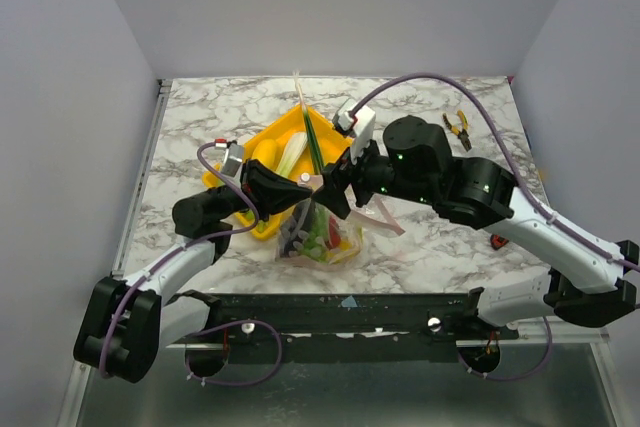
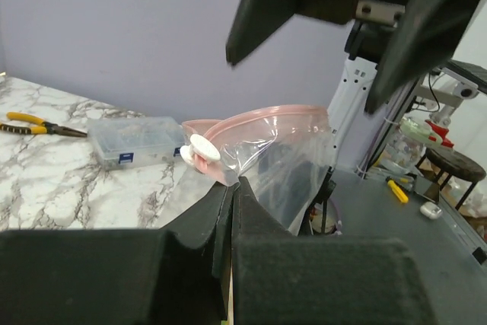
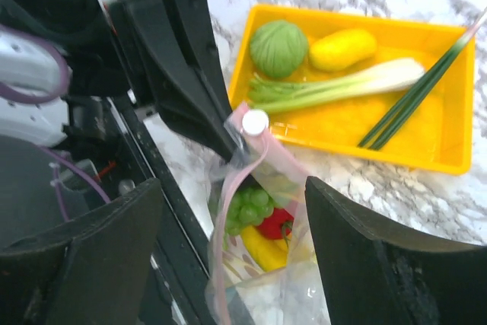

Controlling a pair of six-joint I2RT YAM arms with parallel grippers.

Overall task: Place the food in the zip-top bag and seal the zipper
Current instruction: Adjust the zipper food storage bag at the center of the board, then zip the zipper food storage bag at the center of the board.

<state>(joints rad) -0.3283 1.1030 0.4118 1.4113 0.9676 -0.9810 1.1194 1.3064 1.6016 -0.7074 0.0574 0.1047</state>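
The clear zip-top bag (image 1: 322,235) hangs open-mouthed at the table's front, and also shows in the right wrist view (image 3: 304,294). It holds green grapes (image 3: 251,203), a red fruit (image 3: 278,222) and a yellow banana (image 3: 266,245). My left gripper (image 2: 234,186) is shut on the bag's corner, just below the white slider (image 2: 202,148) on the pink zipper (image 2: 266,116). My right gripper (image 3: 236,256) is open and empty, its fingers (image 3: 396,256) straddling the bag's mouth from above. A green cabbage (image 3: 278,47), a yellow food (image 3: 342,49) and a leek (image 3: 342,85) lie in the yellow tray (image 3: 449,161).
Long green stalks (image 3: 411,104) lie across the tray's right end. Yellow-handled pliers (image 1: 458,127) lie at the back right. A small clear box with a blue mark (image 2: 135,141) sits on the marble. A small red thing (image 1: 497,241) lies by the right arm.
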